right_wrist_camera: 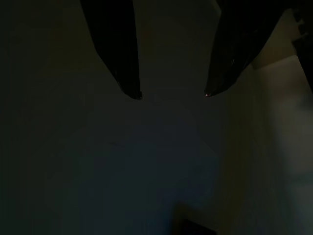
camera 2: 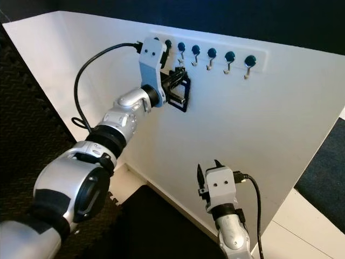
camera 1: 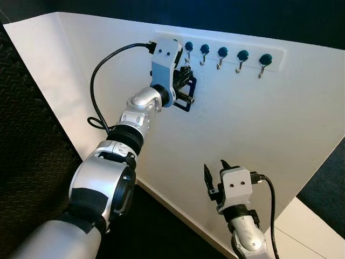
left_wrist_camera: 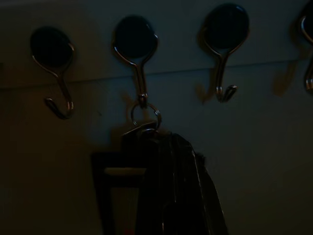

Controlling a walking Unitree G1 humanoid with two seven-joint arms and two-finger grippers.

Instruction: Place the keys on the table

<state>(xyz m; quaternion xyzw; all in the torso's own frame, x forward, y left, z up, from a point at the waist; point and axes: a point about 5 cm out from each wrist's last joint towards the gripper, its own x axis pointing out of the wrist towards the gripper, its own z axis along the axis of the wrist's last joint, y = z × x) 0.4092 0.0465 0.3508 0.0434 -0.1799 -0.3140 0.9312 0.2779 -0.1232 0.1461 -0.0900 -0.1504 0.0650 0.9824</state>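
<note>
Up at the hook rail, I have my left gripper raised against the white board, fingers closed around the keys, which hang by their ring from the second hook. My right gripper sits low by the board, fingers parted and holding nothing.

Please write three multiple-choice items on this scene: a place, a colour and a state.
1. Where are the keys?
A. on the floor
B. hanging from a hook
C. on a chair

2. What colour are the hook knobs?
A. red
B. yellow
C. dark blue

3. How is the right gripper?
A. open
B. shut on a cloth
C. shut on a cup

Key: B, the key ring sits on the hook, at the raised left gripper; C, every knob looks dark blue; A, its fingertips stand apart, holding nothing.
</note>
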